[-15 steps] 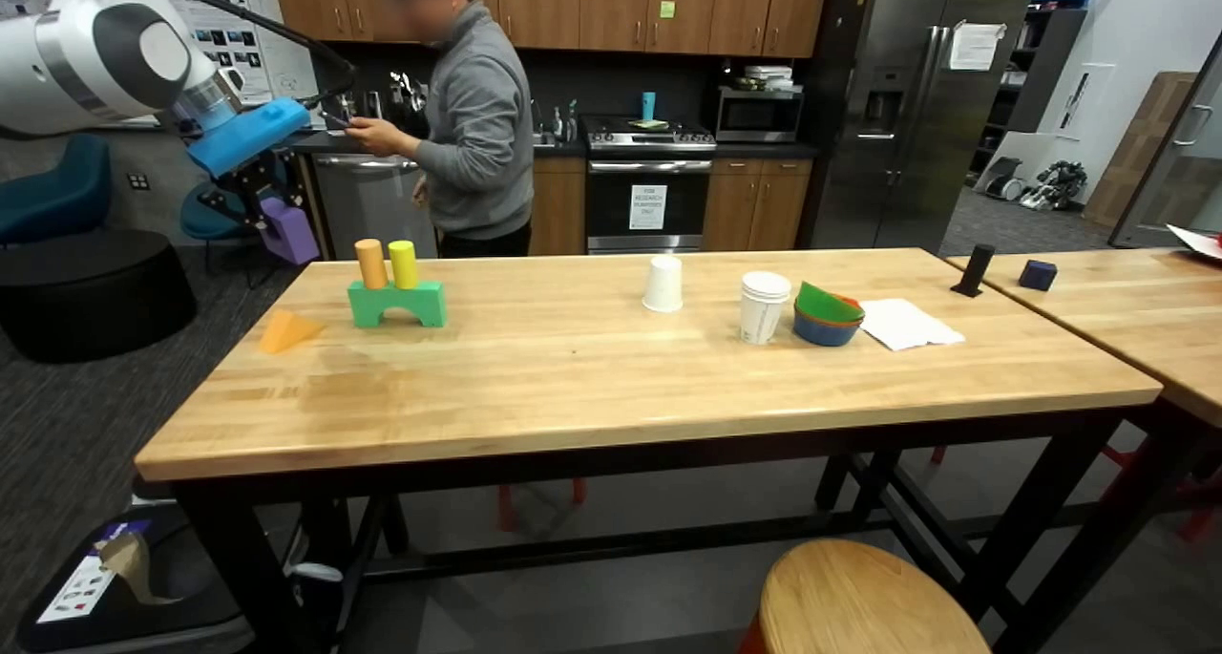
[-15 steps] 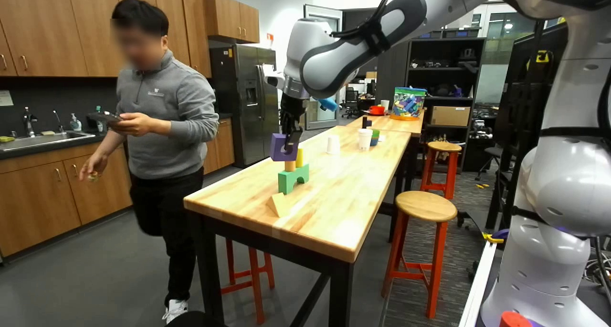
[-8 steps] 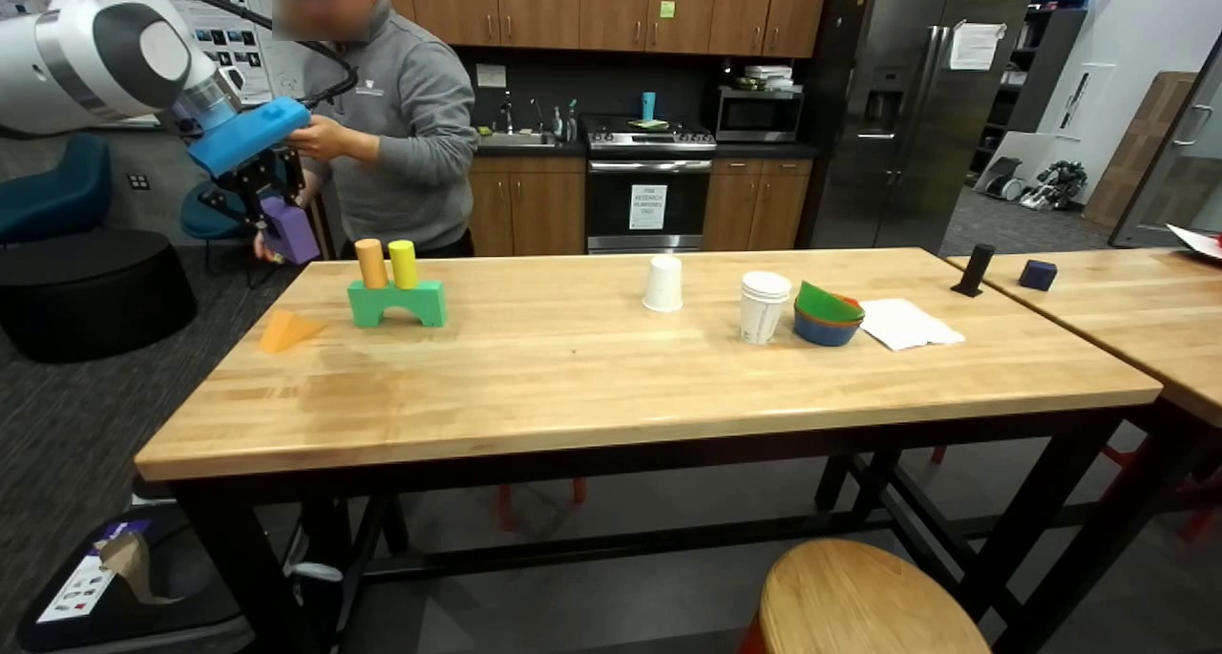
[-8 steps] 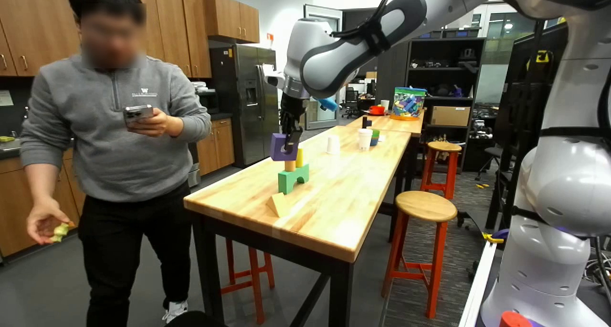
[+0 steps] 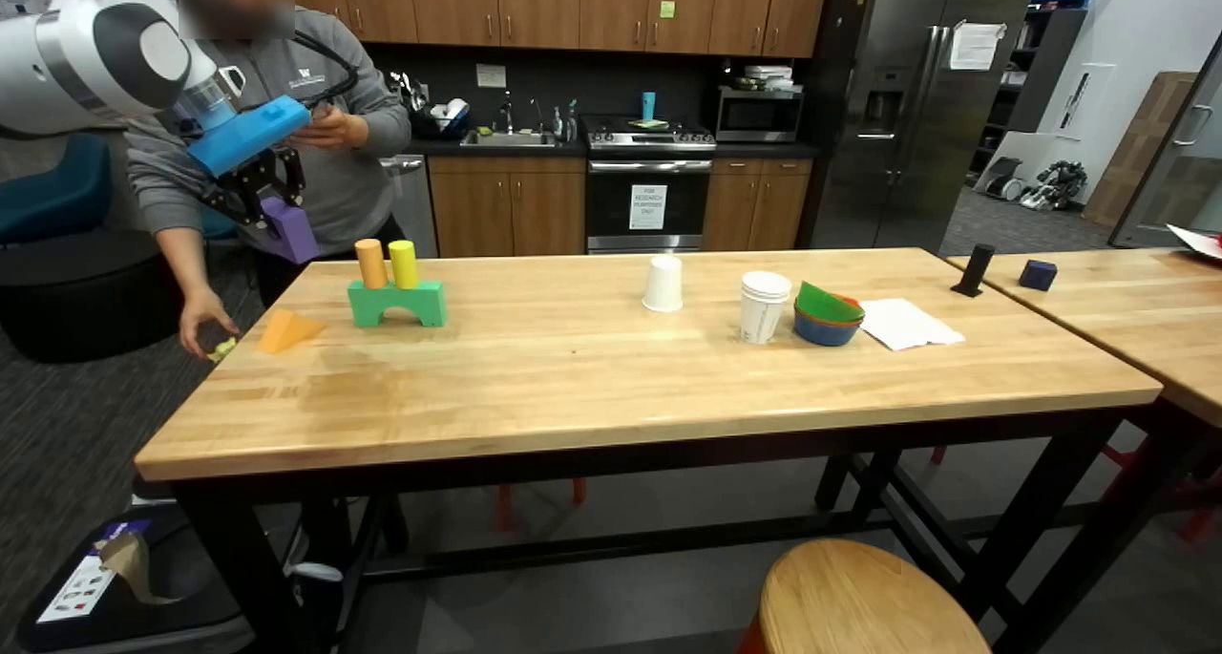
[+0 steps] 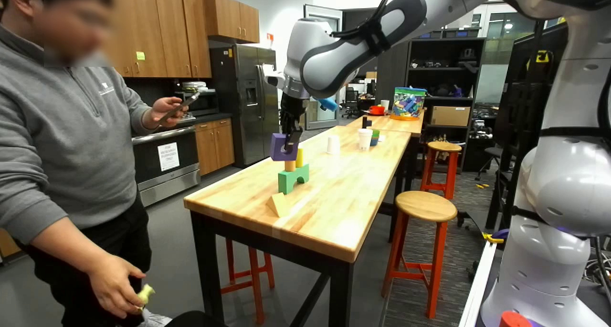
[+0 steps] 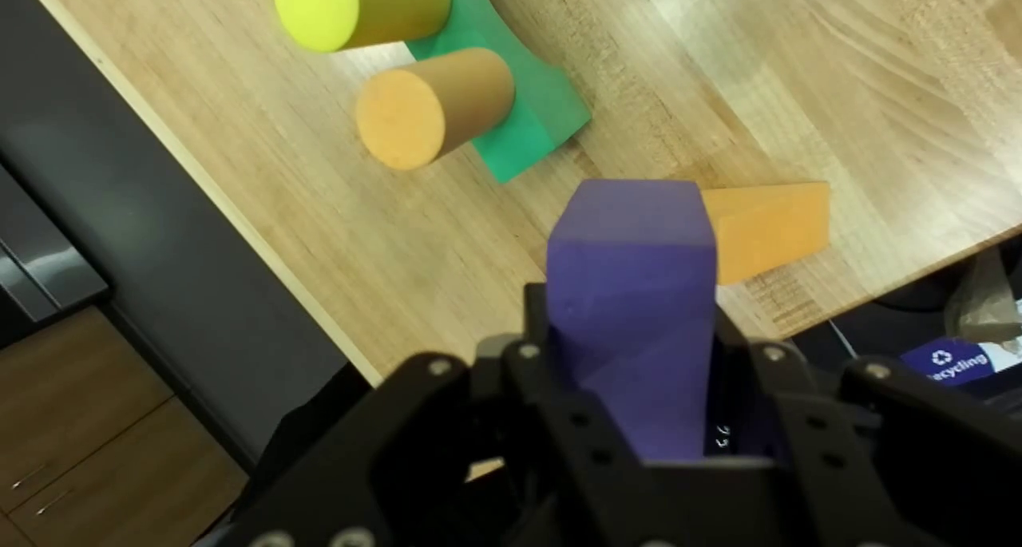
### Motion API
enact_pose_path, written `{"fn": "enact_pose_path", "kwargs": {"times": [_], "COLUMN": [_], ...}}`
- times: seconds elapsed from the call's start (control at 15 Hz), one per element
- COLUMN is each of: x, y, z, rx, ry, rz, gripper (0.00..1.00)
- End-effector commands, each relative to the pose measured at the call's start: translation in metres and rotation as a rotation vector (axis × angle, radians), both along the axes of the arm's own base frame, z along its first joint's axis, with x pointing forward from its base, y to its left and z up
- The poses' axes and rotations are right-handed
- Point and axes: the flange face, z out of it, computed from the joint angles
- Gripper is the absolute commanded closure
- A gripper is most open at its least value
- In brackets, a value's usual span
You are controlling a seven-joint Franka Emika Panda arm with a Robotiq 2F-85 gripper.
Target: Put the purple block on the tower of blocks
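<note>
The person (image 6: 71, 141) has moved to the left side of the frame in an exterior view, while the purple block (image 5: 289, 231) and the tower of blocks (image 5: 397, 296) show no displacement; placement is therefore judged not advanced. The gripper (image 7: 629, 315) is parted only to the block's width, pinching it from both sides. The block is suspended at upper left in an exterior view, apart from the tower.

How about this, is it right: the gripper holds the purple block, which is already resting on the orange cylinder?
Not quite: the gripper holds the purple block, but the block is not resting on the orange cylinder; an exterior view shows it held in the air, with a gap between the two.
</note>
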Motion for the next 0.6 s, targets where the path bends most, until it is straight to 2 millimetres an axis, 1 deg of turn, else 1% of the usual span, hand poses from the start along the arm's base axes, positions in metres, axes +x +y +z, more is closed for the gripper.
{"fn": "enact_pose_path", "kwargs": {"times": [0.0,0.47,0.53], "x": [0.0001,0.0002,0.0002], "y": [0.0007,0.0007,0.0007], "z": [0.0007,0.0007,0.0007], "rx": [-0.001,0.000,0.000], "ry": [0.001,0.001,0.001], "rz": [-0.001,-0.002,-0.002], "gripper": [0.59,0.59,0.84]}}
